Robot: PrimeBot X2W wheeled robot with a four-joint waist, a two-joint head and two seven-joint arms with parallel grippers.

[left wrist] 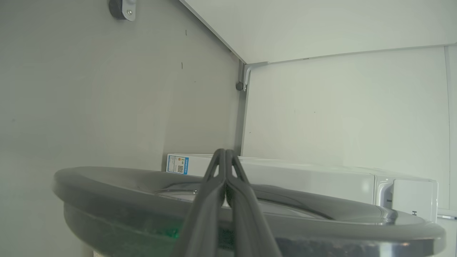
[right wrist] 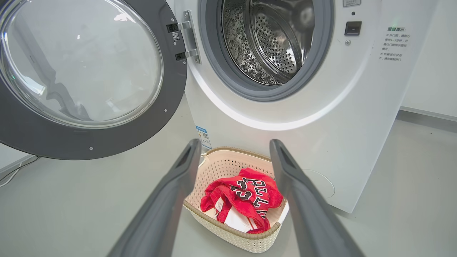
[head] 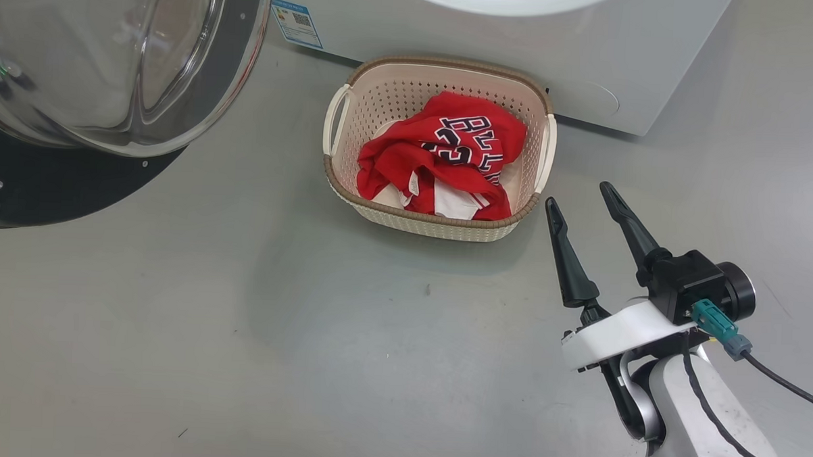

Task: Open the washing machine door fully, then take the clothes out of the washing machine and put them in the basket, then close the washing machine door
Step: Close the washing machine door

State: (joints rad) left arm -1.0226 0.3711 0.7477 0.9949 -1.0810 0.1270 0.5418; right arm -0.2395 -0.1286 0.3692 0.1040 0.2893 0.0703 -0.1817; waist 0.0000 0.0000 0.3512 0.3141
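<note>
Head view, right tool [head: 578, 194] released near basket [head: 453, 63] rim, left tool [left wrist: 225, 154] clenched near door [left wrist: 107, 178] rim

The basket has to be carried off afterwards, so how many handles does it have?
2. In the head view, the left handle is on the left side of the basket, and the right handle is on its opposite side. Both are white, and no others seem hidden.
</note>
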